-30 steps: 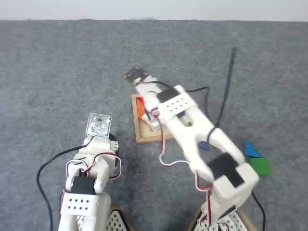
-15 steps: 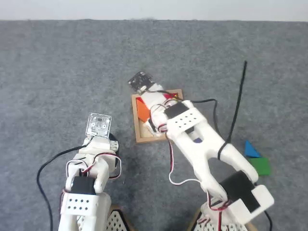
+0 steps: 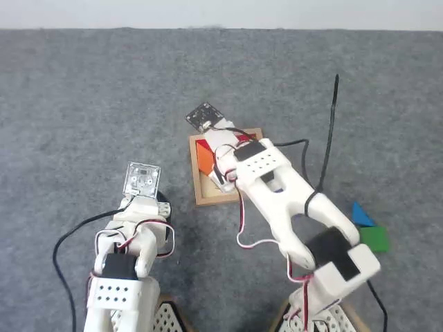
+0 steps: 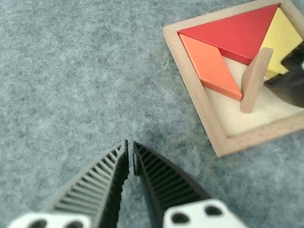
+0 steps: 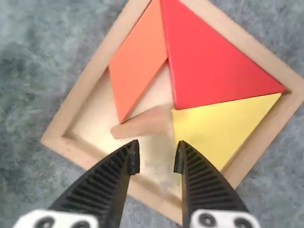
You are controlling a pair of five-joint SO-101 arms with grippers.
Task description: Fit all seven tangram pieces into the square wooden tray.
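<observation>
The square wooden tray [image 5: 83,102] holds a red triangle [image 5: 213,61], an orange parallelogram [image 5: 140,71] and a yellow triangle [image 5: 223,128]. A plain wood-coloured piece [image 5: 142,124] stands on edge in the tray's bare part, also seen as the upright wood piece [image 4: 256,78]. My right gripper [image 5: 156,159] hangs open just above it, with nothing between the fingers. In the high view the right arm covers most of the tray [image 3: 214,199]. My left gripper [image 4: 129,145] is shut and empty over bare carpet, to the left of the tray.
A blue triangle [image 3: 360,214] and a green piece [image 3: 374,239] lie on the grey carpet at the right, beside the right arm's base. A black cable [image 3: 331,131] runs up past the tray's right side.
The right arm has swung its wrist a little to the right and settled over the tray, and its elbow shifted. The left arm has not moved.
</observation>
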